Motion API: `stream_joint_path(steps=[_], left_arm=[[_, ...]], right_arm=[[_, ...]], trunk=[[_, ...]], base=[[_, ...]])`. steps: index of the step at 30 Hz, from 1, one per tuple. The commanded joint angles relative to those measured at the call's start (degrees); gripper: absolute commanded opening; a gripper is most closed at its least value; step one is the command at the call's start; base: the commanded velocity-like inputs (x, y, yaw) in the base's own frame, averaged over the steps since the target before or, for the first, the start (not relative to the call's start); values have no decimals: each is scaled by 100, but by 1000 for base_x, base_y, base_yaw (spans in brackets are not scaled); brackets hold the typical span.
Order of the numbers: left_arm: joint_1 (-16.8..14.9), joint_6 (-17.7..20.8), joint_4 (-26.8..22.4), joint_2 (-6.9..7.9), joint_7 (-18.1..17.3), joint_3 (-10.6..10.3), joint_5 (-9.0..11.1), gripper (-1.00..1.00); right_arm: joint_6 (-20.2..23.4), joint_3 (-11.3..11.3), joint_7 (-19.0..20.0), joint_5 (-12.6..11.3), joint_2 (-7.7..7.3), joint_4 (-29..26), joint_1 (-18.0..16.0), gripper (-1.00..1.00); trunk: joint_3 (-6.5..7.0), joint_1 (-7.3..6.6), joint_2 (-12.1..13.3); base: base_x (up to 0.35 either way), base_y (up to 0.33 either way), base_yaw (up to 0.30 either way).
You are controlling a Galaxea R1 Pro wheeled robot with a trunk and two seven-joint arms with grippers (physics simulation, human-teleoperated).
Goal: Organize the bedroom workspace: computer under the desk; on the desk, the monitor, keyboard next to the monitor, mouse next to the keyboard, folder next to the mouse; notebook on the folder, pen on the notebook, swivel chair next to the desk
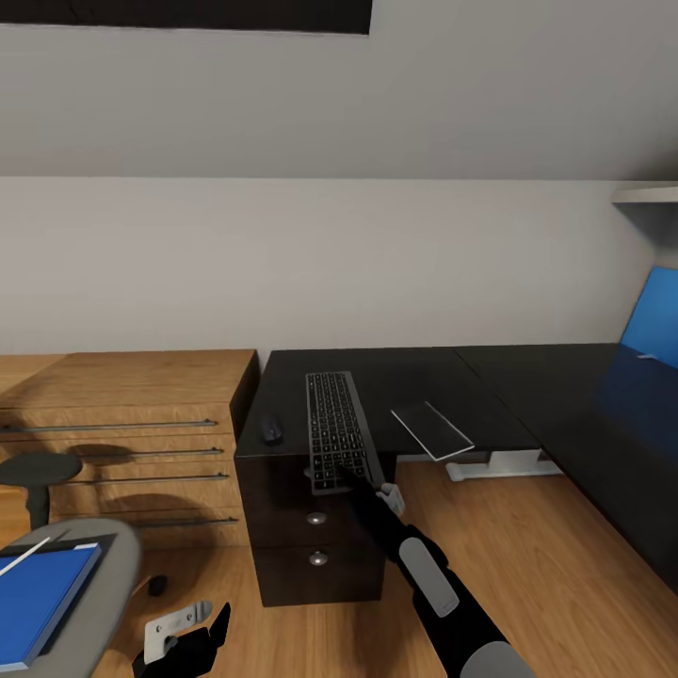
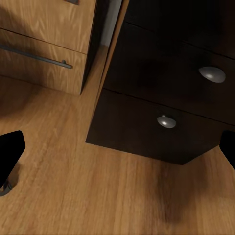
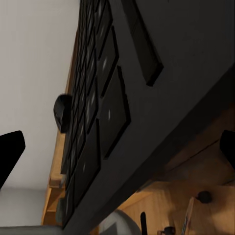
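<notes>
**Q:** At the near end of the desk (image 1: 443, 377), what is shown?

**A:** The keyboard (image 1: 337, 428) is seen lying on the glossy black top, its long axis running from the front edge back toward the wall, its near end slightly overhanging the edge above the drawer unit (image 1: 315, 541). The right gripper (image 1: 363, 482) is held at that near end, just at the keyboard's front corner. In the right wrist view the two dark fingertips (image 3: 11, 154) are seen spread wide at the frame's edges, with nothing between them but the keyboard's top face and keys, so the gripper is judged to be open and holding nothing.

**Q:** Where are the other pieces placed?

**A:** The mouse (image 1: 271, 431) is seen on the desk just beside the keyboard, toward the light-wood cabinet (image 1: 132, 414). The folder (image 1: 42, 589) is found on the swivel chair (image 1: 104, 574), with the pen (image 1: 24, 557) laid across it. A dark flat panel (image 1: 431, 430) with pale edges, possibly the monitor, is seen lying flat on the desk beyond the keyboard's other side; this cannot be confirmed.

**Q:** And the left arm?

**A:** The left gripper (image 1: 184, 645) is held low, near the floor beside the chair, its fingers parted and empty. It is judged the nearer one for the folder, while the keyboard lies squarely ahead of the right
</notes>
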Motion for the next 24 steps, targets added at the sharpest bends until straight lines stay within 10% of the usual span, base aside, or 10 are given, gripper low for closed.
stream_joint_path(steps=[1,11,12,24], left_arm=[[1,32,-13,-3,22,3,60,100],[1,32,-11,-3,22,3,60,100],[1,32,-12,-3,22,3,60,100],[1,24,-19,-3,22,3,61,100]], right_arm=[[19,-14,11,-46,0,2,-2,100],[19,-29,12,-40,0,3,-3,100],[19,-29,12,-39,0,3,-3,-100],[10,-37,52,-33,0,-20,-3,-100]], trunk=[[-4,0,-2],[-4,0,-2],[-4,0,-2],[67,-88,158]], base=[[3,0,0],[1,0,0],[0,0,0],[0,0,0]])
